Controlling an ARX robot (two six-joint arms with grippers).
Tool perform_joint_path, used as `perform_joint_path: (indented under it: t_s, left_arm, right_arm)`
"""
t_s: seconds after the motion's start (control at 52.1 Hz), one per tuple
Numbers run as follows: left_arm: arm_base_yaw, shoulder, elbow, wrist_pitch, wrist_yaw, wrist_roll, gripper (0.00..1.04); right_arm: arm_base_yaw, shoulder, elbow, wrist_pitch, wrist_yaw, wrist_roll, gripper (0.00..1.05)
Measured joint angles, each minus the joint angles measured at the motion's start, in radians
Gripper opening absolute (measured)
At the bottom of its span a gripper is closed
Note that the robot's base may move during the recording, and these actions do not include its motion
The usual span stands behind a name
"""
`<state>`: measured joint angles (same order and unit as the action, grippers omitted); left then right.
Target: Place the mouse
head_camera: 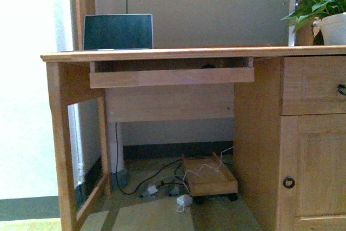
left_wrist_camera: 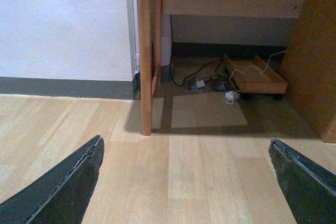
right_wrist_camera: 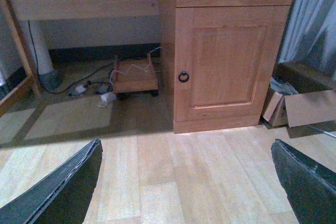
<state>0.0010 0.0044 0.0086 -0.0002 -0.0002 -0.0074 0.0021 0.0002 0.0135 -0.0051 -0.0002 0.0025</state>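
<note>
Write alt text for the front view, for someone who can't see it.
A wooden desk fills the frame, a keyboard tray hung under its top. A dark-screened laptop stands on its left, a potted plant on its right; cables and a wheeled wooden stand lie on the floor beneath.

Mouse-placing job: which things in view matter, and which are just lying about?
Job: pull-out tray; dark lump on it, maybe the mouse; desk; left gripper and right gripper, both open, empty.
Lying about: laptop; potted plant; wheeled stand; floor cables and plugs; cardboard.
</note>
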Motion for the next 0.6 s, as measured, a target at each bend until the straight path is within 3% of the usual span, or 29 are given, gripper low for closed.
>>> perform_joint_path:
  t_s: [0.595]
  left_arm:
    - [0.000, 0.000, 0.000, 0.000, 0.000, 0.000, 0.97]
  right_arm:
    - [0.000, 0.000, 0.000, 0.000, 0.000, 0.000, 0.97]
